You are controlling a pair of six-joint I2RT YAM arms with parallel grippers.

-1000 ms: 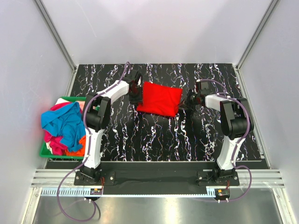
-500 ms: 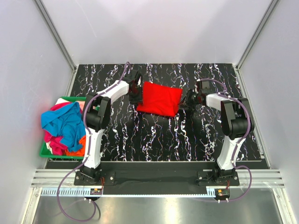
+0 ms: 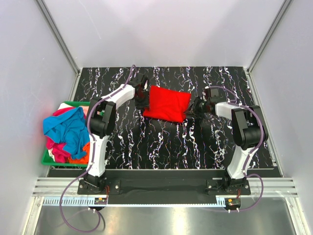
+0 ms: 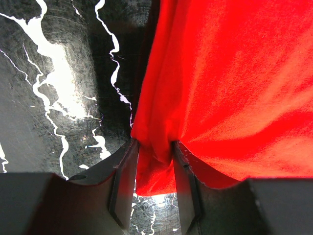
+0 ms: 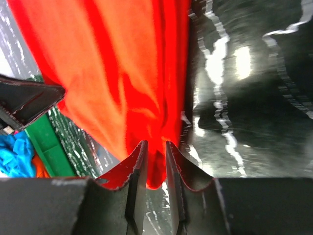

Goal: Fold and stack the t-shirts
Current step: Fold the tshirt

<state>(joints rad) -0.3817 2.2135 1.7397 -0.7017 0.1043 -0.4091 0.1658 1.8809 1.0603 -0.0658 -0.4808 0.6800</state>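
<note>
Where the top camera looks down, red t-shirt [image 3: 166,104]: folded into a rough rectangle, lying on the black marbled table [image 3: 161,142] at upper centre of the frame.
Top view, left gripper [image 3: 145,98]: at the shirt's left edge, touching the cloth; too small here to tell how the fingers stand.
Top view, right gripper [image 3: 190,110]: at the shirt's lower right corner, touching it; its grip cannot be read from here either.
Top view, other shirts: blue t-shirt [image 3: 63,128], pink t-shirt [image 3: 56,152] and orange t-shirt [image 3: 80,157] heaped loose in a green basket [image 3: 68,103] at the left edge of the frame, well apart from the red one.
Left wrist view, left gripper [image 4: 154,147]: fingers pinching a bunched fold of the shirt's edge at lower centre, cloth filling the narrow gap.
Left wrist view, red t-shirt [image 4: 230,88]: spreads over the right and upper frame; table [image 4: 58,73] shows on the left.
Right wrist view, right gripper [image 5: 155,147]: fingers drawn close, not yet gripping the red cloth at bottom centre.
Right wrist view, red t-shirt [image 5: 112,63]: runs from upper left down to the fingers; table [image 5: 244,98] on the right; green basket [image 5: 41,137] and blue t-shirt [image 5: 14,152] at lower left.
</note>
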